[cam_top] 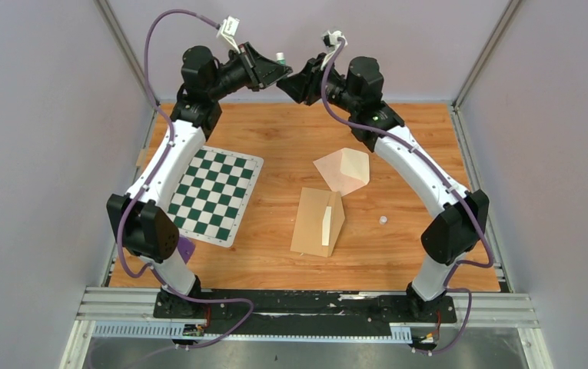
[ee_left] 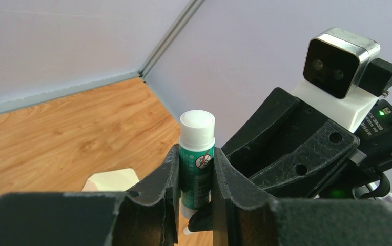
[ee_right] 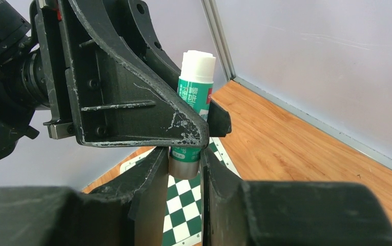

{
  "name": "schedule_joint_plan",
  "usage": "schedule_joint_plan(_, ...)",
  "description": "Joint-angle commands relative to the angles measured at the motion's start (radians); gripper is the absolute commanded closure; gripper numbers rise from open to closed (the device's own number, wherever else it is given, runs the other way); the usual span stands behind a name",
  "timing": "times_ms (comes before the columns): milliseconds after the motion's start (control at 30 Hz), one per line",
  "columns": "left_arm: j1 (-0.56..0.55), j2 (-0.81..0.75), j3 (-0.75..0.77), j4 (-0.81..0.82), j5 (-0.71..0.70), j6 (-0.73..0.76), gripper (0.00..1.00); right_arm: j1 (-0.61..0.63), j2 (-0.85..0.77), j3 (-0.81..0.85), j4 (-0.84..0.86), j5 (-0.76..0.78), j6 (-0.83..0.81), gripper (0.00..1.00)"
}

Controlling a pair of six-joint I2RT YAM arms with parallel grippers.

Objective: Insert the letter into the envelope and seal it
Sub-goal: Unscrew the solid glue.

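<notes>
A green and white glue stick point(cam_top: 280, 56) is held high above the back of the table between both grippers. My left gripper point(ee_left: 196, 156) is shut on the body of the glue stick point(ee_left: 197, 128). My right gripper point(ee_right: 186, 154) is shut on the grey base of the glue stick point(ee_right: 196, 77). A tan envelope point(cam_top: 319, 221) with a white strip lies mid-table. A second tan folded paper point(cam_top: 344, 171) with a raised flap lies behind it. No cream sheet with a dark ornate border shows in any view.
A green and white checkered mat point(cam_top: 212, 194) lies on the left of the wooden table point(cam_top: 380, 178). A small white round object point(cam_top: 383, 220) lies right of the envelope. Grey walls enclose the table on three sides.
</notes>
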Motion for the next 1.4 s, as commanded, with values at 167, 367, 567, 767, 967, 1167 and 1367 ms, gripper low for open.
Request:
schedule_joint_plan(167, -0.001, -0.047, 0.007, 0.022, -0.019, 0.037, 0.43, -0.001, -0.015, 0.008, 0.068, -0.005, -0.028, 1.00)
schedule_joint_plan(367, 0.024, -0.054, -0.012, 0.071, 0.001, 0.033, 0.37, -0.002, -0.037, -0.005, 0.069, 0.040, -0.023, 1.00)
schedule_joint_plan(567, 0.027, -0.064, -0.020, 0.108, 0.016, 0.039, 0.41, -0.002, -0.045, -0.010, 0.069, 0.066, -0.016, 1.00)
schedule_joint_plan(767, 0.028, -0.056, -0.022, 0.130, 0.036, 0.055, 0.47, -0.003, -0.042, -0.009, 0.069, 0.051, -0.002, 1.00)
schedule_joint_plan(967, 0.027, -0.048, -0.026, 0.126, 0.043, 0.062, 0.57, -0.002, -0.042, -0.007, 0.069, 0.042, 0.014, 1.00)
schedule_joint_plan(1167, 0.028, -0.042, -0.027, 0.147, 0.065, 0.062, 0.95, -0.002, -0.041, -0.016, 0.074, 0.023, 0.023, 1.00)
schedule_joint_plan(1367, 0.037, -0.017, -0.038, 0.259, 0.197, 0.021, 1.00, -0.054, -0.024, -0.027, 0.153, -0.314, 0.101, 1.00)
